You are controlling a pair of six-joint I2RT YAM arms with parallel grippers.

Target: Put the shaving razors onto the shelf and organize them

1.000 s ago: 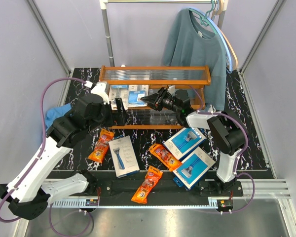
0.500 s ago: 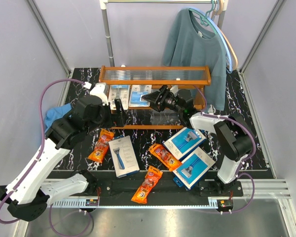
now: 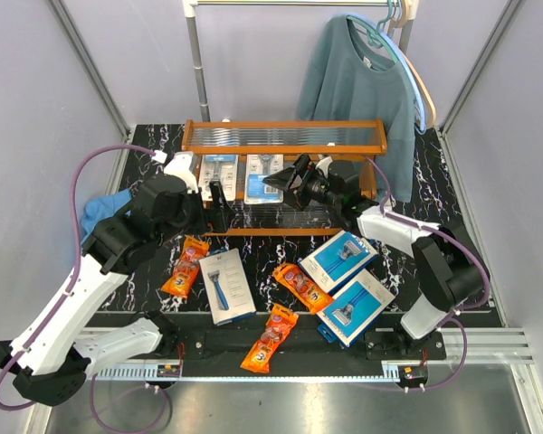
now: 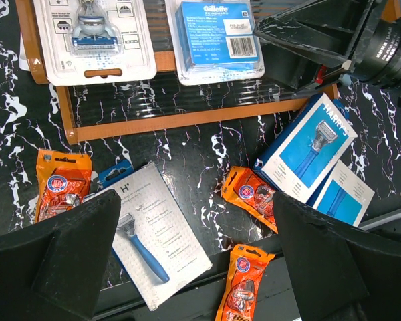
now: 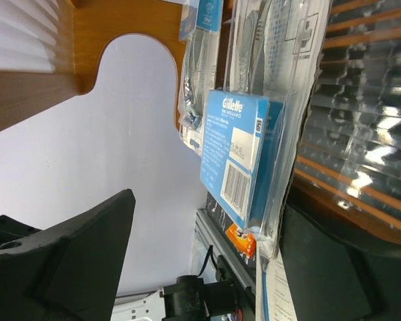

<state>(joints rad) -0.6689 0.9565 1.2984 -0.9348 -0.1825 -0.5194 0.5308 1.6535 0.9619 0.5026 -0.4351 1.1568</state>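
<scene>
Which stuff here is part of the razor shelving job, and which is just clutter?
Job: shelf, two razor cards on it, three orange razor bags, three razor boxes.
Clutter: sweater, clothes rail, blue cloth.

Razor packs spread over a black marble table [image 3: 452, 181] and the stepped wooden shelf [image 3: 285, 127] standing on it.
Two blister cards [image 3: 217, 172] lie side by side on the shelf's wire grating, towards its left end. On the tabletop in front lie three orange bags [image 3: 186, 266], a grey box [image 3: 226, 285] and two touching blue boxes [image 3: 342, 259]. A blue cloth [image 3: 104, 210] sits at the left edge.
</scene>
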